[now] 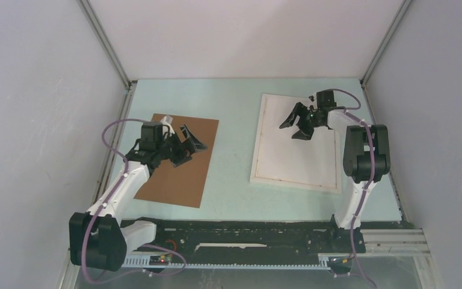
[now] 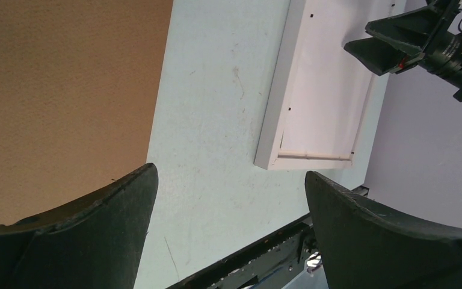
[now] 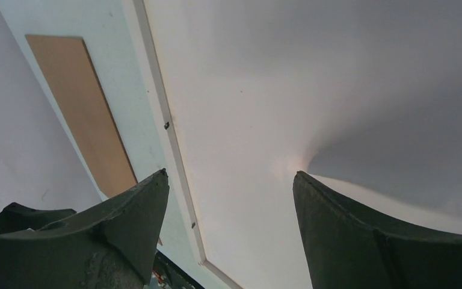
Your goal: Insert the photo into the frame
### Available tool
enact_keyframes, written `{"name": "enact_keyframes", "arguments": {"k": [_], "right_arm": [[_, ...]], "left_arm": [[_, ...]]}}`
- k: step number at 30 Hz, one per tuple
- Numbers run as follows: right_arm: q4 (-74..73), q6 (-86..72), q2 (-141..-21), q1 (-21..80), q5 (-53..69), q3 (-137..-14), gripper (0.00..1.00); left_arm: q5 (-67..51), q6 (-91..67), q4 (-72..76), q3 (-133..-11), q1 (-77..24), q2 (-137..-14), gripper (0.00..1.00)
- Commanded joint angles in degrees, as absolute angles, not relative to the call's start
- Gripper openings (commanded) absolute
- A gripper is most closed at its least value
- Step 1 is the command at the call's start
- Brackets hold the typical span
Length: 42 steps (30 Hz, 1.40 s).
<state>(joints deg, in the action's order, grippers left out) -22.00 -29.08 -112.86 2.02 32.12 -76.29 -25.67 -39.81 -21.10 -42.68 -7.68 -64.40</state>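
The white frame (image 1: 257, 144) lies flat on the right of the table. A plain white surface (image 1: 289, 159) fills it. No printed picture of sky or sun shows in any view, so I cannot tell whether this is the photo's back. My right gripper (image 1: 295, 129) is open and empty, just above the frame's far part. In the right wrist view (image 3: 231, 173) it hangs over the white surface (image 3: 264, 90) beside the frame's rim (image 3: 162, 114). My left gripper (image 1: 191, 146) is open and empty over the brown backing board (image 1: 180, 162). Its wrist view (image 2: 228, 171) shows bare table between the fingers and the frame (image 2: 275, 120) beyond.
The brown board (image 2: 66, 90) lies on the left, also in the right wrist view (image 3: 90, 108). A black rail (image 1: 246, 232) runs along the near edge. Grey walls with metal posts (image 1: 105, 42) close in the table on three sides.
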Motion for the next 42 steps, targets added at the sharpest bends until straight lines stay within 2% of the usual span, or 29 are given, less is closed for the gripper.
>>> {"name": "enact_keyframes", "arguments": {"k": [1, 5, 10, 19, 30, 35, 38, 42], "right_arm": [[-19.6, -30.0, -110.4, 1.9, 37.0, -78.2, 0.83], [-20.3, -31.4, -108.5, 1.1, 34.6, -84.1, 0.85], [-17.3, -35.5, -111.9, -2.2, 34.3, -89.0, 0.86], [-12.2, -41.6, -126.5, -3.3, 35.0, -106.0, 0.85], [-16.9, -42.7, -145.9, -3.0, 33.1, -129.2, 0.84], [-18.6, -41.0, -147.2, -2.2, 32.8, -128.6, 0.83], [-16.9, -40.4, -145.3, -1.8, 33.2, -123.5, 0.82], [-15.4, -39.2, -142.6, -1.1, 33.3, -117.6, 0.82]], "left_arm": [[-23.7, -37.2, -21.1, -45.0, -9.1, -64.6, 1.0], [-20.6, -36.1, -22.8, -47.1, -12.7, -65.5, 1.0], [-18.7, -36.9, -23.6, -49.0, -17.5, -65.6, 1.0], [-16.2, -38.3, -23.6, -49.3, -21.0, -66.7, 1.0], [-16.2, -40.5, -21.2, -49.7, -23.9, -72.5, 1.0], [-16.6, -42.2, -19.0, -49.5, -26.6, -74.7, 1.0], [-16.6, -43.2, -18.0, -49.2, -28.0, -75.6, 1.0], [-22.2, -46.9, -12.6, -47.8, -29.1, -78.9, 1.0]]}}
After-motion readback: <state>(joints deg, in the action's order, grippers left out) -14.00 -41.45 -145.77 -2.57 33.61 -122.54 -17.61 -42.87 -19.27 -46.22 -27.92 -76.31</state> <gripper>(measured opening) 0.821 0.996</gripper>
